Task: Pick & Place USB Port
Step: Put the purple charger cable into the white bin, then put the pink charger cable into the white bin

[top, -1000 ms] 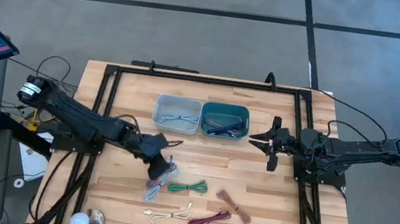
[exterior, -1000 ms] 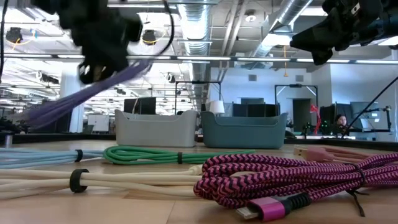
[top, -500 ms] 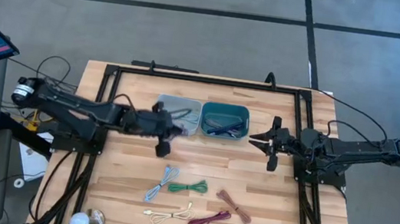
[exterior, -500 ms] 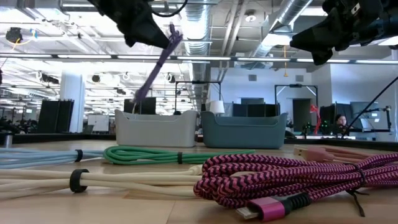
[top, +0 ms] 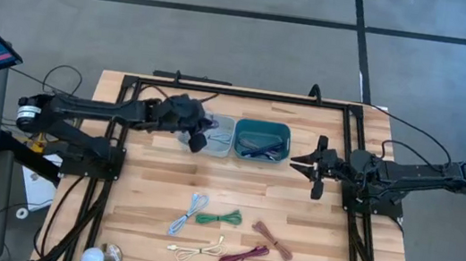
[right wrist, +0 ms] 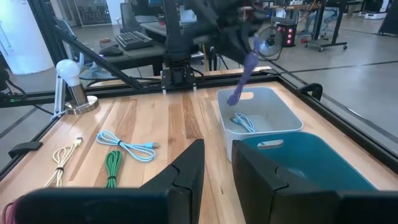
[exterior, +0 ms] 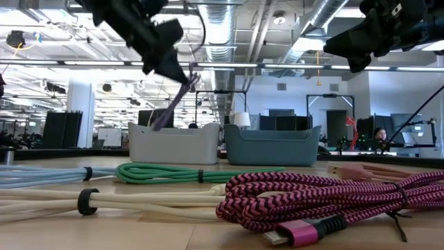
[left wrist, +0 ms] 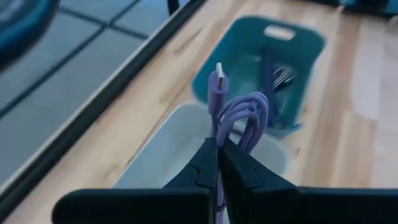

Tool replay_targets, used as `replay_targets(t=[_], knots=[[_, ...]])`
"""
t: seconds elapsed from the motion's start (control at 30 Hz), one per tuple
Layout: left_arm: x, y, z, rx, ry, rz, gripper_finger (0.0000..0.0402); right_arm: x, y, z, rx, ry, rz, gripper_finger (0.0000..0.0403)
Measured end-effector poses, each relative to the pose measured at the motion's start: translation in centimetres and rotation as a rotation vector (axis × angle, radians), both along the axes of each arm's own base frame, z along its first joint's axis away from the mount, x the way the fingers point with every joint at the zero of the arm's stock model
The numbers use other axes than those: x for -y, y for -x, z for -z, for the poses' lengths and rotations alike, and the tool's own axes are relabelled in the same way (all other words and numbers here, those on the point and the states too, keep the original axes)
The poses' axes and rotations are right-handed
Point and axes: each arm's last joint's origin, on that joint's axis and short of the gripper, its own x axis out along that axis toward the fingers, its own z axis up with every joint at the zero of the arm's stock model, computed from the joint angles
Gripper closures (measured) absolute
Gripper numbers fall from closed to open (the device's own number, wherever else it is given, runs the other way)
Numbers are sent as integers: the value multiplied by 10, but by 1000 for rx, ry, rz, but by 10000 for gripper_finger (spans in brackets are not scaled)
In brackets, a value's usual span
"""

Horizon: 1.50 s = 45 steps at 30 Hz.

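Left gripper (top: 198, 135), pinched tight on the purple USB cable (left wrist: 239, 118), is now being held over the grey bin (top: 217, 147), having been carried there from the loose cables lower on the table; release is judged near. Cable dangling into the bin is being shown by the low view and both wrist views. Right gripper (top: 301, 164), fingers parted, is being kept waiting beside the teal bin (top: 264, 127).

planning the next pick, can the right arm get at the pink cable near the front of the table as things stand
Probably yes. The right gripper hangs open and empty beside the teal bin, and the pink cable lies in the open on its side of the table, nothing over it; the left gripper is off at the grey bin.
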Motion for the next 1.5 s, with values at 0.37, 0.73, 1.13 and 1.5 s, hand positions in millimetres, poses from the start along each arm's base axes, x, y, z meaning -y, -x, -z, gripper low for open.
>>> replay_targets(t=[0.37,0.73,1.13,1.5], knots=[[-42,-29,53,-136,155,16,396,0,0,0,0,0,0,328],[-58,-47,79,-135,181,10,376,0,0,0,-4,1,0,328],[-58,-45,74,-122,171,5,303,0,0,2,-21,3,0,328],[-34,-15,9,126,163,257,316,0,0,2,-18,3,-1,328]])
